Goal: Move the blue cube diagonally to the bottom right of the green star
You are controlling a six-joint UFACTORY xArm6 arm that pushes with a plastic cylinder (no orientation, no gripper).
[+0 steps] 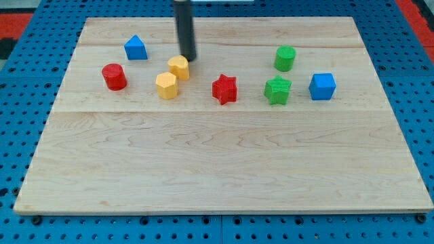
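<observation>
The blue cube (323, 86) sits at the view's right, just right of the green star (277, 90) and about level with it. My tip (188, 59) is far to their left, near the view's top, touching or just above the upper yellow block (179, 67).
A green cylinder (285, 58) stands above the green star. A red star (224, 89) lies left of the green star. A second yellow block (166, 85), a red cylinder (114, 76) and a blue house-shaped block (135, 48) sit at the left. The wooden board (217, 169) ends at blue pegboard.
</observation>
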